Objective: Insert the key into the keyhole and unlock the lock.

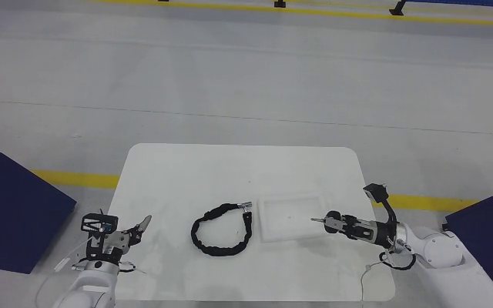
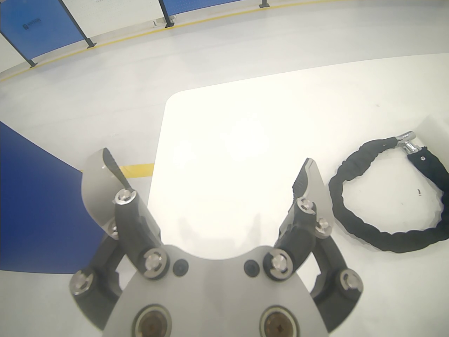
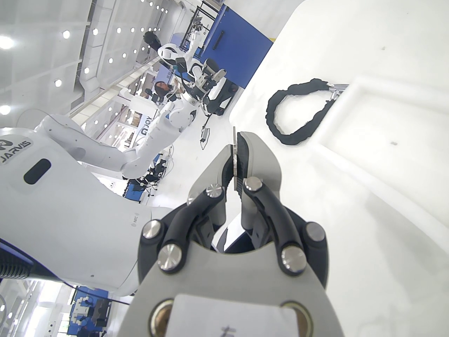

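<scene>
1. As we count two grippers, our left gripper (image 2: 210, 168) sits spread wide at the table (image 1: 169, 173) edge.
2. Our right gripper (image 3: 238, 143) pinches one key (image 3: 234, 136) — above one tray (image 1: 291, 199).
3. One lock (image 1: 222, 231) lies mid-table, just beside that tray.

Colours at the lock bench: mostly white, black and silver.

Table (image 1: 177, 169) plain white, tray (image 1: 291, 199) the same white. Chain lock (image 2: 386, 240): black crinkled fabric sleeve, shiny silver end fittings (image 2: 407, 141). Key (image 3: 234, 133) silver. Left gripper (image 2: 207, 157) and right gripper (image 3: 238, 141): matt silver-grey plates, black links, black ribbed pads (image 2: 300, 180). Floor (image 1: 246, 69) pale grey with a yellow stripe (image 1: 77, 179); dark blue panel (image 1: 27, 215) at lower left.
</scene>
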